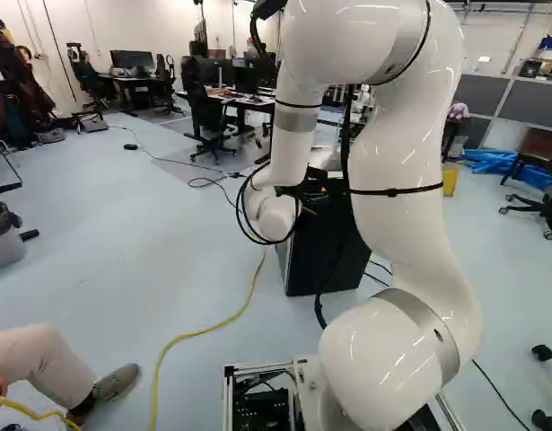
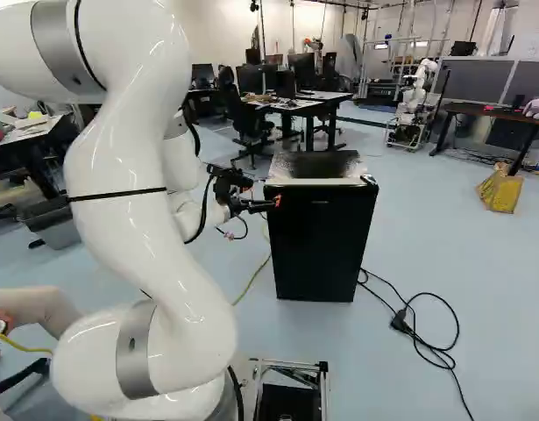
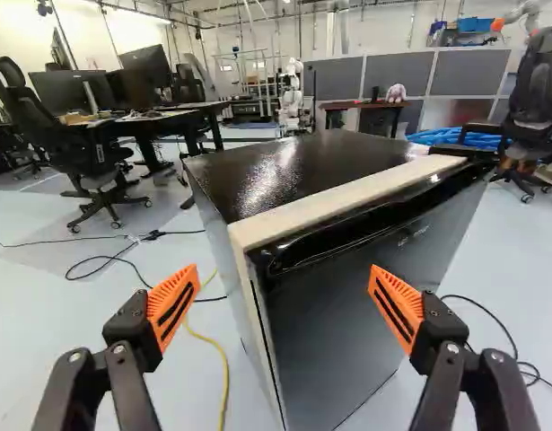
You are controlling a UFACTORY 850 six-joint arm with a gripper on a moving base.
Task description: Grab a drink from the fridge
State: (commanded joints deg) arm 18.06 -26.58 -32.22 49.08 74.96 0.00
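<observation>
In the right base view my gripper (image 2: 267,203) is at the upper left edge of the black mini fridge (image 2: 322,241). The wrist view shows the gripper (image 3: 274,303) open, its orange-padded fingers wide apart with nothing gripped. Ahead of it, the near corner of the fridge (image 3: 356,314) lies between the lines of the two fingers. The fridge door is closed, a dark recessed grip running along its top edge under the pale rim. No drink is visible.
Black cables (image 2: 427,346) lie on the floor right of the fridge in the right base view. A yellow cable (image 1: 208,332) crosses the floor. A person's leg (image 1: 42,364) reaches in at the left base view's lower left. Another robot (image 2: 415,101) stands far back.
</observation>
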